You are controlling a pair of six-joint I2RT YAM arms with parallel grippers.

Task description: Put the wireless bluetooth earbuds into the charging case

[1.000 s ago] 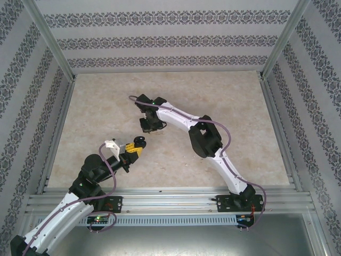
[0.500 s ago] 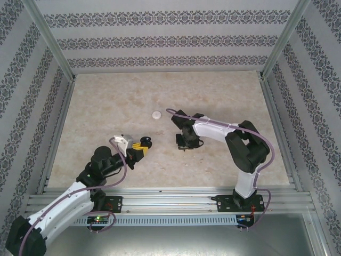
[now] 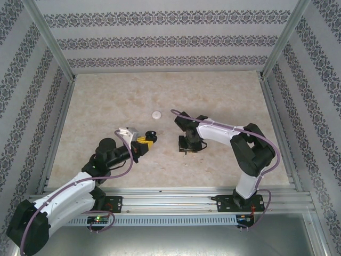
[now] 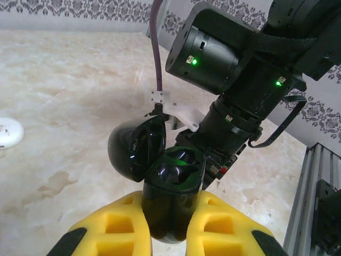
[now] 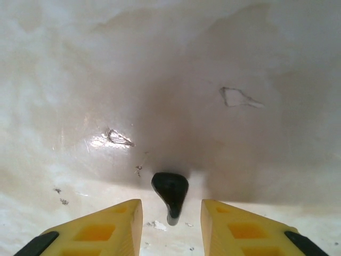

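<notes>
The left claw (image 3: 148, 141) is left of the middle of the worktop (image 3: 224, 90), closer to the near edge than the far one. It is closed tight on the charging case (image 4: 173, 186), a small black box. Its yellow fingers (image 4: 114, 226) press on the box, one on each side. The box is held up in the air. Its lid (image 4: 136, 152) is flipped open and leans to the left. The inside is dark and shiny, with a bit of green light on it. I cannot tell if any bud is in it. A small white round thing (image 3: 156, 114) lies flat near the middle of the worktop, a bit farther back than both claws and apart from them. The right claw (image 3: 186, 148) is just right of the middle and points down at the worktop. It is open, with its two fingers only partly spread. One black earbud (image 5: 169, 191) lies on the worktop between those fingers. It looks like a tadpole, with its round head away from the claw and its short stem toward it. Neither finger touches it.
</notes>
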